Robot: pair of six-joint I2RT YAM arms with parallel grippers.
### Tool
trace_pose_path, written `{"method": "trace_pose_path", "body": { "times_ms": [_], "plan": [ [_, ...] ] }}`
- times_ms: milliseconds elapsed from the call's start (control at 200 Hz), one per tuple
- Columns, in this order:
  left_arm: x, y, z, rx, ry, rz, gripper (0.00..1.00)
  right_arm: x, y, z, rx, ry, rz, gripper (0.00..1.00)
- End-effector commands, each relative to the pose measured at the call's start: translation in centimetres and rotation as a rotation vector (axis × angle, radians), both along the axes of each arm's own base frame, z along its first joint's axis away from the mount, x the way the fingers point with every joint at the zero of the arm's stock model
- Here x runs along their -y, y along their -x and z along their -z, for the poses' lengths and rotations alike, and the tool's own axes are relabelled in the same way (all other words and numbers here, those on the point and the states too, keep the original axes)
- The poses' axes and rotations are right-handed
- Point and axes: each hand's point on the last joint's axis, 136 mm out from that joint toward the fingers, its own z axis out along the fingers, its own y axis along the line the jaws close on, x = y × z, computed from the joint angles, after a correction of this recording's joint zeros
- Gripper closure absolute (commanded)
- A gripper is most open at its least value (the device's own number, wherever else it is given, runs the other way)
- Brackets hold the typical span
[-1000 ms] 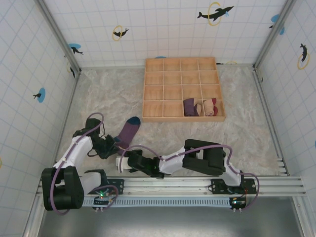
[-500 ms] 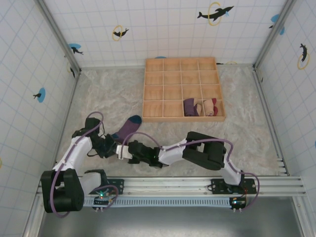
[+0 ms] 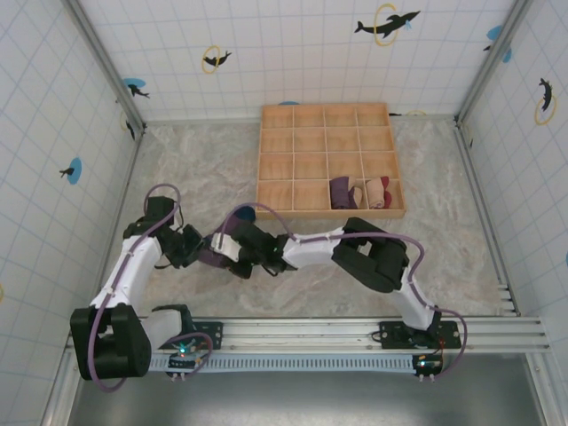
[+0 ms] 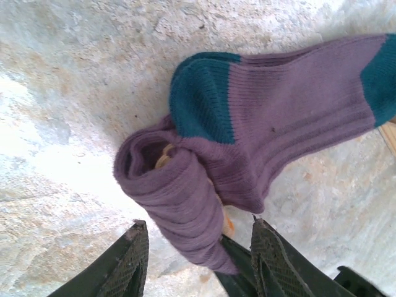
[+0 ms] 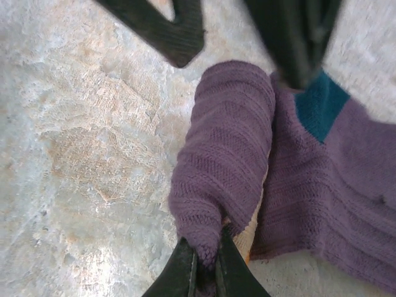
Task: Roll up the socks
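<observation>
A purple sock (image 4: 291, 117) with a teal heel and toe lies on the marbled table, its cuff end wound into a roll (image 4: 182, 198). A bit of orange cuff peeks out under the roll. My left gripper (image 4: 199, 258) is open, its two fingers straddling the roll's near end without pinching it. My right gripper (image 5: 207, 263) is shut on that same near end of the roll. From above, both grippers meet over the sock (image 3: 211, 258), the left gripper (image 3: 193, 248) beside the right gripper (image 3: 229, 251), and the arms hide most of it.
A wooden compartment tray (image 3: 326, 115) stands at the back. Its front row holds a rolled purple sock (image 3: 341, 192) and a rolled tan and dark-red sock (image 3: 380, 192) in neighbouring cells. Tiled walls close in the table on three sides.
The right gripper has shut on the roll's end and both arms have moved away from the near edge. The left gripper has opened. The sock's flat stretch is shorter now.
</observation>
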Motion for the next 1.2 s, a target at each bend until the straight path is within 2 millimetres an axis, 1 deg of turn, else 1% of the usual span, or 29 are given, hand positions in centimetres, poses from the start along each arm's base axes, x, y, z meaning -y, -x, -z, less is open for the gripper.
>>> {"method": "trace_pose_path", "body": {
  "times_ms": [0, 15, 35, 45, 105, 220, 320, 455, 535, 591, 741, 871, 1036, 1126, 1196],
  "plan": [
    [-0.7, 0.8, 0.2, -0.010, -0.041, -0.013, 0.56, 2.4, 1.6, 4.8, -0.338, 0.175, 0.000, 1.00],
    [-0.7, 0.9, 0.3, -0.010, -0.040, -0.015, 0.56, 2.3, 1.5, 4.8, -0.364, 0.178, 0.003, 1.00],
    [-0.7, 0.9, 0.3, -0.006, -0.037, -0.016, 0.57, 2.0, 1.3, 4.3, -0.392, 0.169, 0.006, 1.00],
    [-0.7, 0.9, 0.3, -0.003, -0.037, -0.018, 0.57, 2.2, 1.4, 5.2, -0.417, 0.188, 0.010, 1.00],
    [-0.6, 1.2, 0.7, 0.001, -0.028, -0.027, 0.59, 2.2, 0.9, 6.0, -0.504, 0.212, 0.041, 1.00],
    [-0.6, 1.7, 1.8, -0.007, -0.027, -0.035, 0.60, 2.2, 0.2, 6.5, -0.633, 0.229, 0.106, 1.00],
    [-0.7, 1.7, 2.8, 0.002, -0.033, -0.041, 0.61, 2.3, -0.6, 6.7, -0.778, 0.237, 0.173, 1.00],
    [-0.7, 0.3, 2.9, 0.080, -0.015, -0.086, 0.61, 2.4, -1.6, 6.4, -0.939, 0.219, 0.289, 1.00],
    [0.0, -0.9, 2.6, 0.140, 0.040, -0.100, 0.60, 2.5, -1.9, 6.4, -1.009, 0.218, 0.339, 1.00],
    [0.5, -1.3, 2.6, 0.164, 0.076, -0.110, 0.58, 2.4, -2.3, 6.3, -1.044, 0.213, 0.369, 1.00],
    [0.6, -1.6, 3.3, 0.189, 0.097, -0.141, 0.50, 2.4, -2.8, 6.3, -1.106, 0.206, 0.423, 1.00],
    [0.7, -1.7, 3.7, 0.202, 0.122, -0.164, 0.49, 2.2, -2.9, 6.1, -1.108, 0.197, 0.431, 1.00],
    [-0.2, -1.9, 4.0, 0.208, 0.073, -0.196, 0.51, 1.9, -2.9, 5.8, -1.125, 0.184, 0.422, 1.00],
    [-0.3, -2.3, 3.6, 0.246, 0.075, -0.207, 0.51, 1.7, -2.7, 5.4, -1.153, 0.174, 0.412, 1.00],
    [-0.4, -2.4, 3.9, 0.253, 0.070, -0.211, 0.51, 1.5, -2.7, 5.1, -1.171, 0.161, 0.406, 1.00]
  ]
}}
